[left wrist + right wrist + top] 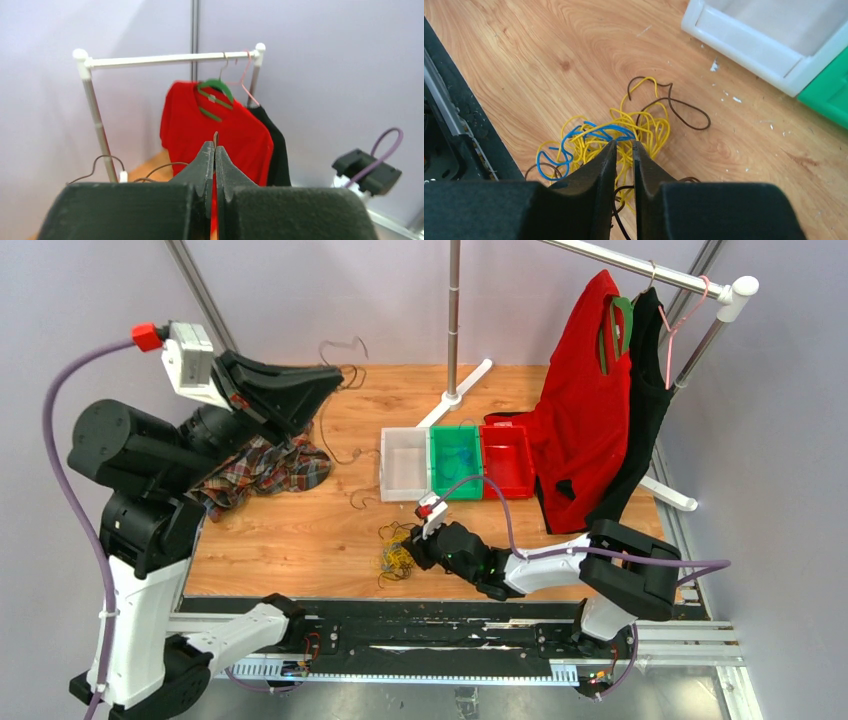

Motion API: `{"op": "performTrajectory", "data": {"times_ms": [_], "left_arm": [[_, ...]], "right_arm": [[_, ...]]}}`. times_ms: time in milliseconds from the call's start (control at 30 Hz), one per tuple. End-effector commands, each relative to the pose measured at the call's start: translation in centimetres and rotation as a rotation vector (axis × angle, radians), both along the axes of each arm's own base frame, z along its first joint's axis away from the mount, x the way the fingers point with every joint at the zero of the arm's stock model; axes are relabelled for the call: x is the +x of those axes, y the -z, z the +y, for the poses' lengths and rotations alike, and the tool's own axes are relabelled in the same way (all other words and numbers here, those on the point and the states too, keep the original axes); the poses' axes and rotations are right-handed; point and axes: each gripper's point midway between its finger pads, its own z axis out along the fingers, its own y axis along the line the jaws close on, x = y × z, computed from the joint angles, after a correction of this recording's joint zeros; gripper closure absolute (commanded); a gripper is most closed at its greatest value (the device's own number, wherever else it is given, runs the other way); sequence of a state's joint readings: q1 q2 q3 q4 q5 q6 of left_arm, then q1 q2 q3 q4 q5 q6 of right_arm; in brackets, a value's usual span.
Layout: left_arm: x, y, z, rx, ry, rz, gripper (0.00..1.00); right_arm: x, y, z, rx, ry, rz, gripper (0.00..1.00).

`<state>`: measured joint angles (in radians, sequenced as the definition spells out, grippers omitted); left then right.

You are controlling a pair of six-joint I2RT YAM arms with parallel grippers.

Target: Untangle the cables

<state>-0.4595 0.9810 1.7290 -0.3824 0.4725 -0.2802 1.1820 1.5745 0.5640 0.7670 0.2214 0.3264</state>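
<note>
While your left gripper (336, 378), upper left, clamps shut on thin brown wire (216, 136), right gripper (624, 147) stands barely ajar over yellow-blue-brown cable tangle (589, 137); grip unclear.

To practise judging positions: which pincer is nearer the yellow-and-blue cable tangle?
Right. The right pincer hangs directly over the cable tangle; the left pincer is raised well away, over by the plaid cloth.

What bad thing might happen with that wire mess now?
1. The right gripper hangs with its jaws nearly closed over the cables. It might pinch several yellow loops together and pull the knot tighter.
2. The bundle lies close to the table edge, so a tug toward the arm might drag wires off onto the black rail.
</note>
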Motion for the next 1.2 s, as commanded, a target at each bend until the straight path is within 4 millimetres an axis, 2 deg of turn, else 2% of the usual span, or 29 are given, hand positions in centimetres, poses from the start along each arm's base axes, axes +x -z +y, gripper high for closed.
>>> {"op": "performTrajectory", "data": {"times_ms": [0, 133, 167, 300, 333, 533, 700, 900, 1000, 1167], "left_arm": [[1.8, -4.0, -0.2, -0.035, -0.035, -0.098, 0.99], [2.8, -4.9, -1.3, -0.035, -0.002, -0.118, 0.99], [3.2, -4.7, -1.6, -0.034, 0.003, -0.113, 0.99], [5.0, -3.7, -2.8, -0.019, 0.023, -0.102, 0.99], [5.3, -3.4, -3.1, -0.014, 0.029, -0.099, 1.00], [8.0, -1.0, -4.6, 0.009, 0.039, -0.055, 1.00], [10.4, 1.5, -6.7, 0.018, 0.071, 0.006, 1.00], [14.1, 4.2, -9.0, 0.049, 0.072, 0.030, 1.00], [16.3, 6.4, -9.6, 0.092, 0.041, 0.041, 1.00], [17.7, 9.1, -9.9, 0.164, 0.013, 0.025, 1.00]], "right_arm": [[0.2, 0.4, -0.7, 0.021, 0.042, 0.022, 0.80], [0.0, 0.3, -1.3, 0.021, 0.053, 0.029, 0.71], [0.1, -0.1, -1.6, 0.023, 0.060, 0.026, 0.66], [0.8, -2.5, -2.6, 0.042, 0.117, -0.003, 0.34], [1.1, -3.3, -2.9, 0.048, 0.135, -0.016, 0.31], [3.0, -9.2, -4.8, 0.109, 0.228, -0.094, 0.29], [4.6, -12.1, -7.1, 0.137, 0.314, -0.144, 0.28], [6.4, -12.8, -10.2, 0.130, 0.417, -0.172, 0.30], [6.9, -12.6, -11.8, 0.120, 0.467, -0.180, 0.31], [7.7, -11.4, -14.4, 0.107, 0.551, -0.156, 0.33]]}}
